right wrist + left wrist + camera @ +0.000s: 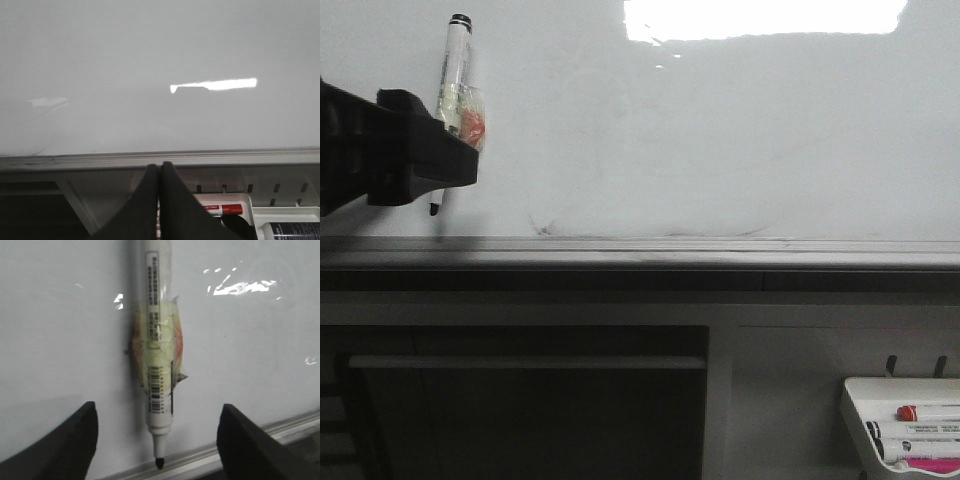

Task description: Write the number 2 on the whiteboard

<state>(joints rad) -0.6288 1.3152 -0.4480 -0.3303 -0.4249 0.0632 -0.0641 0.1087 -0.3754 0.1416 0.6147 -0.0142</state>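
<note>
The whiteboard (720,140) fills the upper part of the front view, with a grey rim along its lower edge. No number 2 shows on it, only faint grey smudges (545,226). A white marker (454,75) with yellowish tape round its middle stands upright against the board, black tip (435,208) down near the rim. My left gripper (455,165) is open, and the marker (159,365) stands between its two fingers (75,442) without touching either. My right gripper (161,167) is shut and empty, below the board's rim (200,156). It is out of the front view.
A small white tray (855,400) hangs at the lower right and holds several markers, one with a red cap (906,412). It also shows in the right wrist view (250,200). A dark recess (520,420) lies under the board's ledge.
</note>
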